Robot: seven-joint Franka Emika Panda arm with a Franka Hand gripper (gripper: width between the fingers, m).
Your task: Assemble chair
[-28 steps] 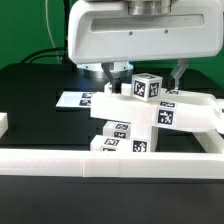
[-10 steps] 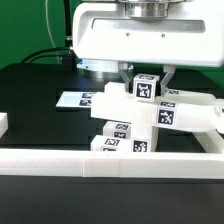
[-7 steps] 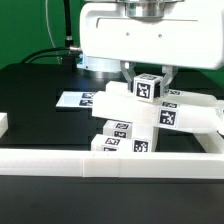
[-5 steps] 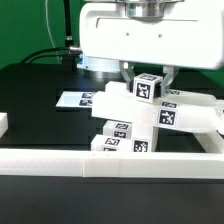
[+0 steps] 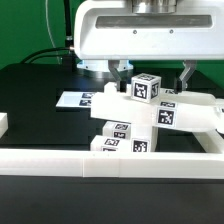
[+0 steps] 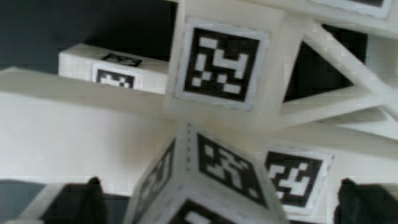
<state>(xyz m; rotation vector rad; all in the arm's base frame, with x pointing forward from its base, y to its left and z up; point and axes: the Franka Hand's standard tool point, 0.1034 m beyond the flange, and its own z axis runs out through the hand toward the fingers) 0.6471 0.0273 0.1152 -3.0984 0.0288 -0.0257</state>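
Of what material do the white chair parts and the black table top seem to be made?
The chair parts look like matte white plastic, with crisp, moulded-looking edges. Their black-and-white tags seem printed or stuck on. The table top is matte black, perhaps cloth or a coated board; the pictures leave that open.

I see no readable words, numbers or brands, only black-and-white square marker tags (image 5: 147, 89) on the white blocky plastic chair parts (image 5: 190, 108) and on the thin flat white marker board (image 5: 70, 101).

topmost cube (image 5: 146, 88): 1 | marker board (image 5: 80, 100): 1 | end effector (image 5: 150, 72): 1
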